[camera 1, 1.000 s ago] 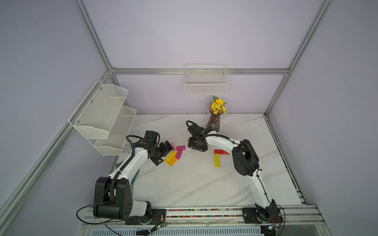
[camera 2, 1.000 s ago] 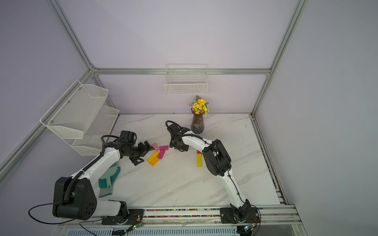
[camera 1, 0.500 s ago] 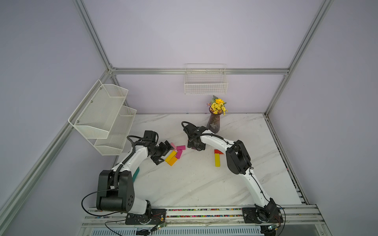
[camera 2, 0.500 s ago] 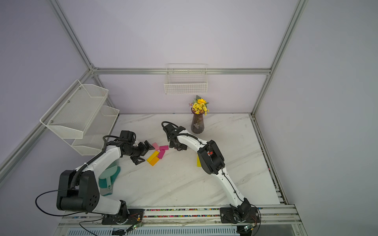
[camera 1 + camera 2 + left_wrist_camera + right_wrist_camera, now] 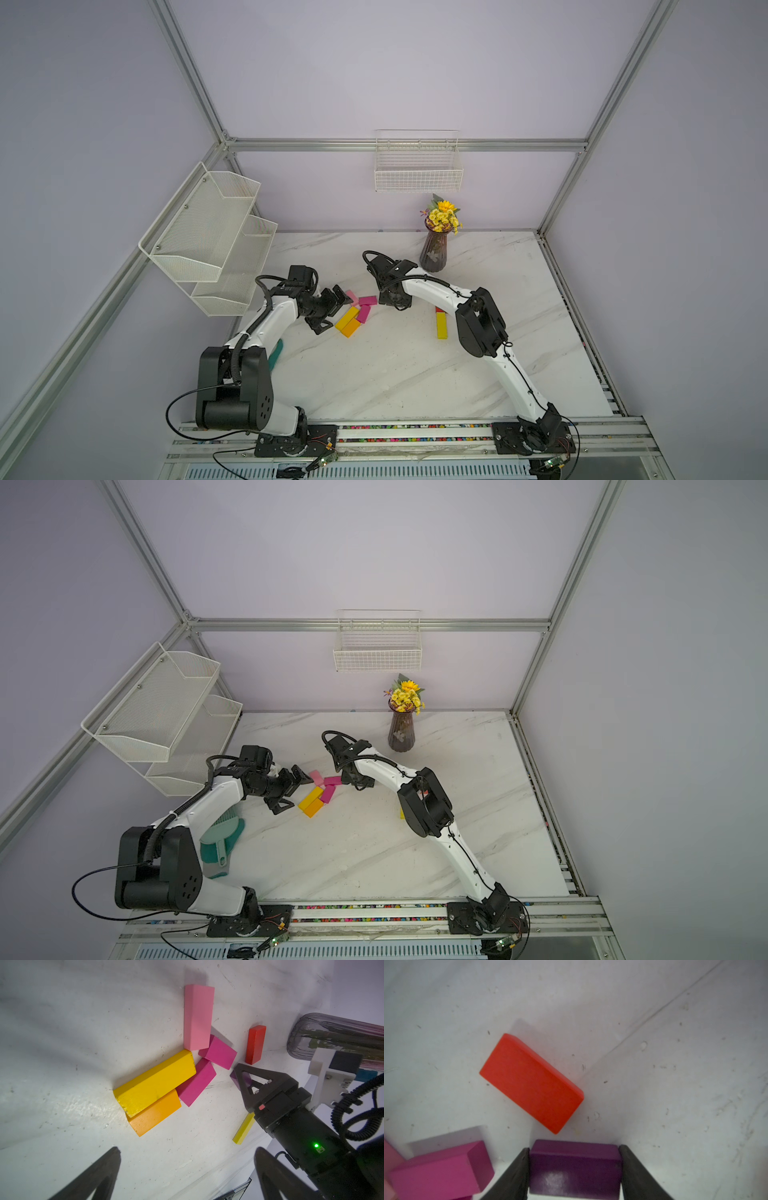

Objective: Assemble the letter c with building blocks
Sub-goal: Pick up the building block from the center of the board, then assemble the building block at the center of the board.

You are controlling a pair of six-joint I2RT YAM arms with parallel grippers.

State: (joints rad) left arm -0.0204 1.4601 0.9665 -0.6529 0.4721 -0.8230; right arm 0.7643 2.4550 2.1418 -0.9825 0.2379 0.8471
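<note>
White marble-look table (image 5: 374, 374) carries the building blocks (image 5: 354, 316). A touching cluster headed by the long yellow block (image 5: 154, 1082) lies just ahead of the left gripper (image 5: 188, 1148), whose jaws stand wide and empty. The purple block (image 5: 575, 1167), apart from the cluster and near the red block (image 5: 531, 1082), is between the right gripper's (image 5: 574, 1149) fingers, which press two opposite faces. Judged light, rigid and smooth-painted: hold it centred on flat parallel faces, or it may twist.
</note>
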